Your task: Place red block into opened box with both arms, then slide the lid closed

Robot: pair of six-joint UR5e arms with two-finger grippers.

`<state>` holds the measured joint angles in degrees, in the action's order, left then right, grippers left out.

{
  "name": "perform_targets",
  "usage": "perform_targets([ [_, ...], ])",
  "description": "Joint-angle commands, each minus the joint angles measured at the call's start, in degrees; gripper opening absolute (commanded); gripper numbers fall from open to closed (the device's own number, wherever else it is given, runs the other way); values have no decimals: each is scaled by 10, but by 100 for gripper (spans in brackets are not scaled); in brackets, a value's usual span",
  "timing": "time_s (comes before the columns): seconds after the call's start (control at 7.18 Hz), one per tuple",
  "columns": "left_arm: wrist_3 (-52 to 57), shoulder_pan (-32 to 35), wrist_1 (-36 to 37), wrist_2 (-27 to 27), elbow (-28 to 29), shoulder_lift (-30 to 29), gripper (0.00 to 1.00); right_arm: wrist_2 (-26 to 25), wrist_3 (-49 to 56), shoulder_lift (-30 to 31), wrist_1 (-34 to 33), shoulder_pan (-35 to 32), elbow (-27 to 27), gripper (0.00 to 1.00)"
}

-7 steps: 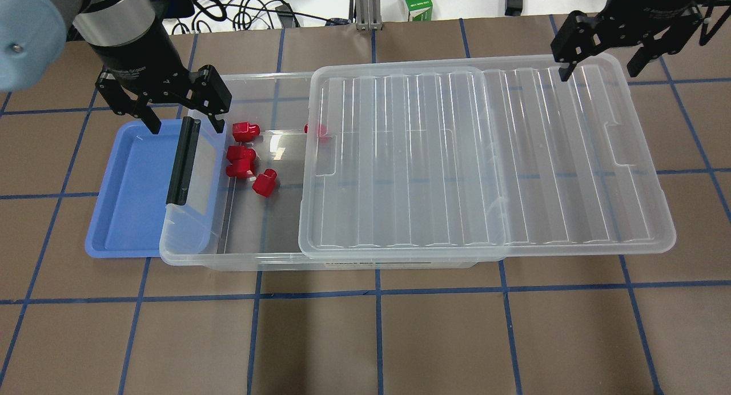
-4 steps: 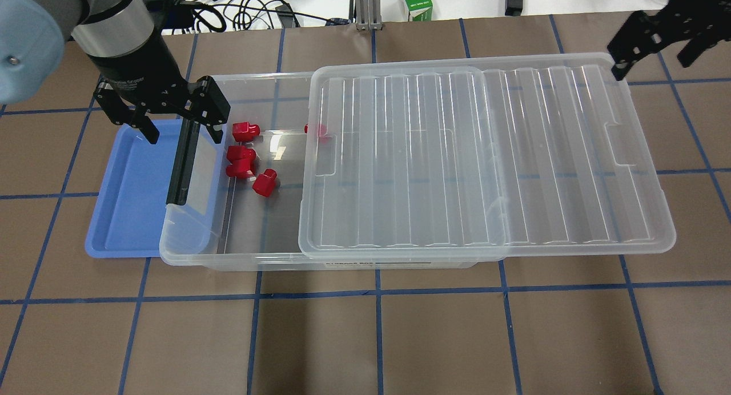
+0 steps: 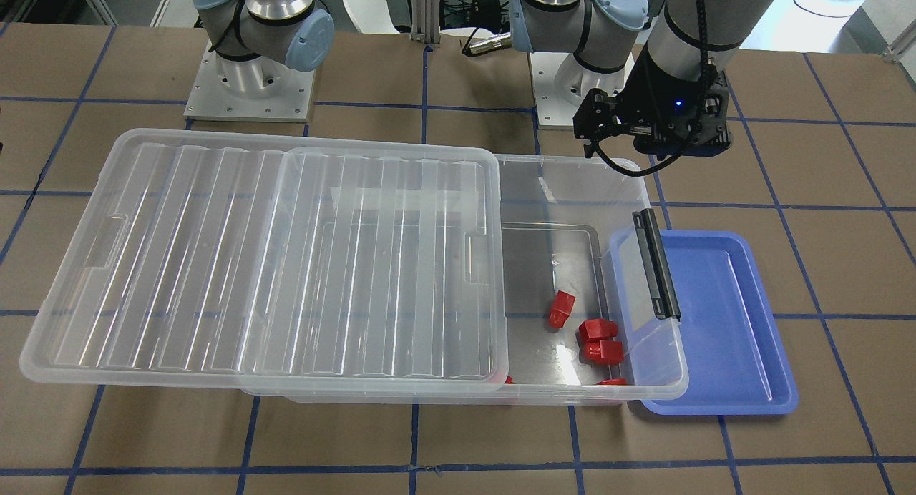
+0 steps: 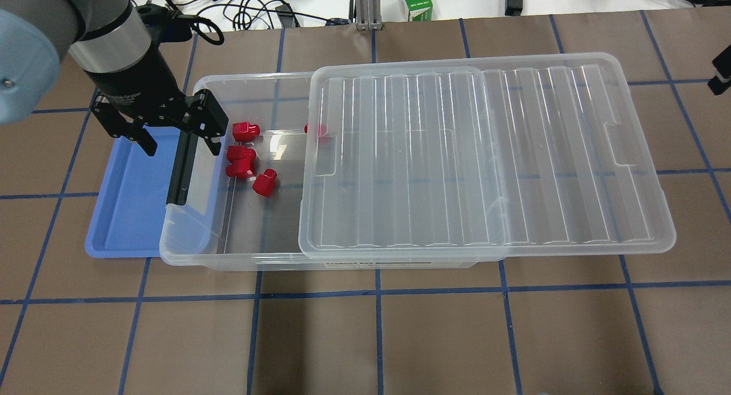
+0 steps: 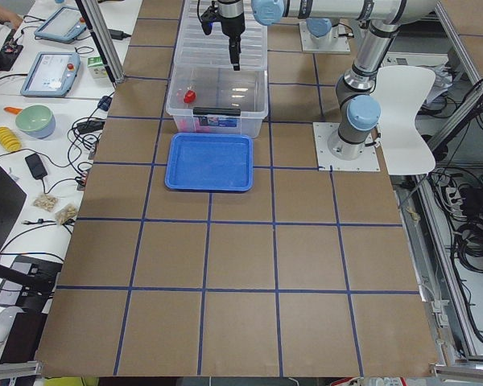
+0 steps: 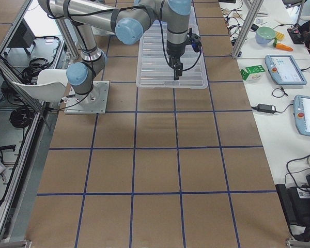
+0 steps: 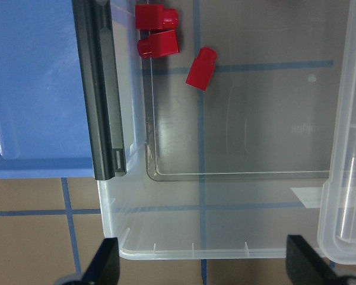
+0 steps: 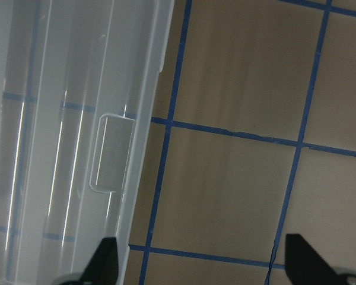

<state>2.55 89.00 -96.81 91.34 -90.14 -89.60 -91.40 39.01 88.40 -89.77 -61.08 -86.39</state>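
Observation:
Several red blocks [image 4: 245, 131] lie inside the left, uncovered end of the clear box [image 4: 228, 262]; the left wrist view shows three of them [image 7: 200, 68]. The ribbed lid [image 4: 485, 155] rests on the box, shifted right and overhanging its right end. My left gripper [image 4: 180, 144] hangs open and empty above the box's open end, near its rim on the arm-base side; its fingertips [image 7: 107, 264] hold nothing. My right gripper [image 8: 204, 270] is open and empty over bare table just beyond the lid's right edge [image 8: 145, 148], and only a sliver of it shows at the overhead view's right edge.
A shallow blue tray [image 4: 123, 201] lies partly under the box's left end. A green carton [image 4: 416, 1] and cables [image 4: 245, 12] sit past the table's far edge. The arm bases [image 3: 250, 87] stand behind the box.
My right gripper has moved right, off the lid's far right corner, almost out of the overhead view. My left gripper has drifted slightly back toward the arm bases. Both stay open; blocks, box and lid are unmoved.

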Motion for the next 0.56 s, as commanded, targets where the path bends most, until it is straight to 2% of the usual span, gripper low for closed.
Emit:
perform_targets([
  [0.0,0,1,0,-1,0,1,100,0,2,-25,-55,10,-58,100],
  [0.28,0,-1,-1,2,0,1,100,0,-16,-40,-162,10,-150,100],
  [0.42,0,-2,-1,2,0,1,100,-1,-21,-41,-207,10,-179,100],
])
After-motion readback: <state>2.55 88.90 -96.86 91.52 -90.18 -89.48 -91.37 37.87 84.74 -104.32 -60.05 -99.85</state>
